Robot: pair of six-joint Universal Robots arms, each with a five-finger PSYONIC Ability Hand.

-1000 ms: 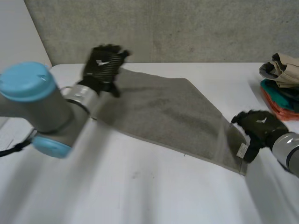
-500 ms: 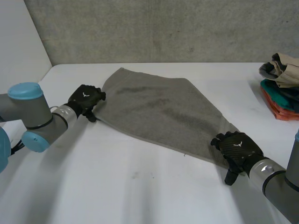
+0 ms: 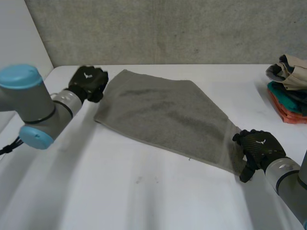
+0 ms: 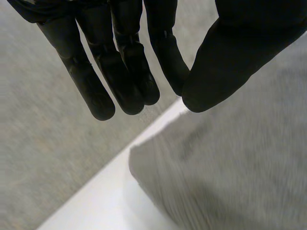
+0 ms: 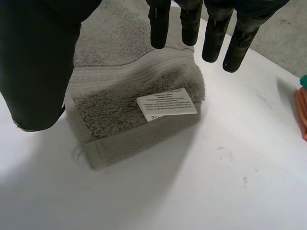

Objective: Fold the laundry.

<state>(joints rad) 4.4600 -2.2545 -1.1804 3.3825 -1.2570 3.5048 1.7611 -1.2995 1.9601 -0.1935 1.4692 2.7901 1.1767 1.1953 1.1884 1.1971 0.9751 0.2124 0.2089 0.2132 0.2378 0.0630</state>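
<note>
On a white tabletop (image 3: 144, 191) backed by a concrete wall (image 3: 168, 28), a grey towel (image 3: 163, 115) lies spread flat. It runs slantwise from near the far-left corner toward the near part of the right edge. The robot's left hand (image 3: 88, 82) sits just beside the towel's far-left corner. In the left wrist view its fingers (image 4: 91, 81) are extended side by side and the thumb (image 4: 230, 52) is drawn close to them. Nothing is caught between them, and the rounded towel corner lies below the fingertips. The right hand (image 3: 259, 146) is at the opposite end, by the towel's near-right corner. Seen from the right wrist, its fingers (image 5: 230, 43) hang straight and the thumb (image 5: 43, 62) is held well apart from them, so the hand is spread wide and grips nothing. The towel corner lies beneath the gap between them, hemmed and thick, with a white label (image 5: 166, 104) lying face up on it. Whether either hand touches the cloth cannot be told. At the tabletop's right edge, well apart from the towel, sits a pile of clothes (image 3: 289, 88) with a beige piece on top and teal and orange pieces beneath. The left arm (image 3: 33, 105), grey with light-blue caps, reaches across the left side of the tabletop.
</note>
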